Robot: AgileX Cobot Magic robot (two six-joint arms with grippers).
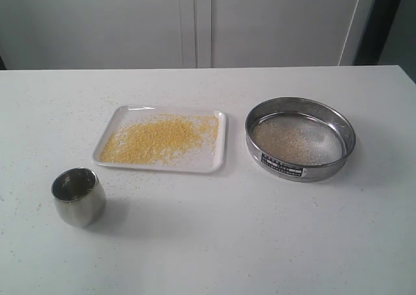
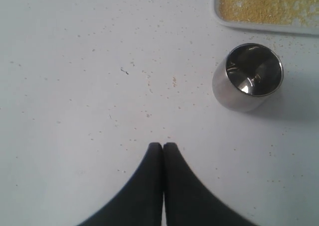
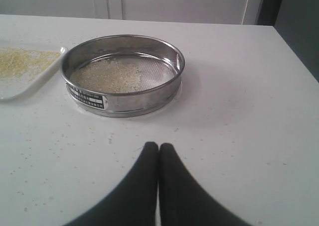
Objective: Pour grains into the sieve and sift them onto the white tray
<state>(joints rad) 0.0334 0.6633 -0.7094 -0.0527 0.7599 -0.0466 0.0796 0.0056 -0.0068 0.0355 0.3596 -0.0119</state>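
The label plate (image 3: 88,97) on the sieve (image 3: 144,100) is carrying print too blurred to read. The left gripper (image 2: 163,146) and right gripper (image 3: 158,146) are sitting clenched, grasping nothing

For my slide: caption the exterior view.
Yellow grains spread on the white tray; sieve beside it holds pale leftovers; steel cup stands nearby.

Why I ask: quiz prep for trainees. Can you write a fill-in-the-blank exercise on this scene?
In the exterior view, the sieve stands to the ____ of the white tray.
Most yellow grains lie on the white ____.
The left claw and the right claw are both ____.
Missing: right; tray; shut.
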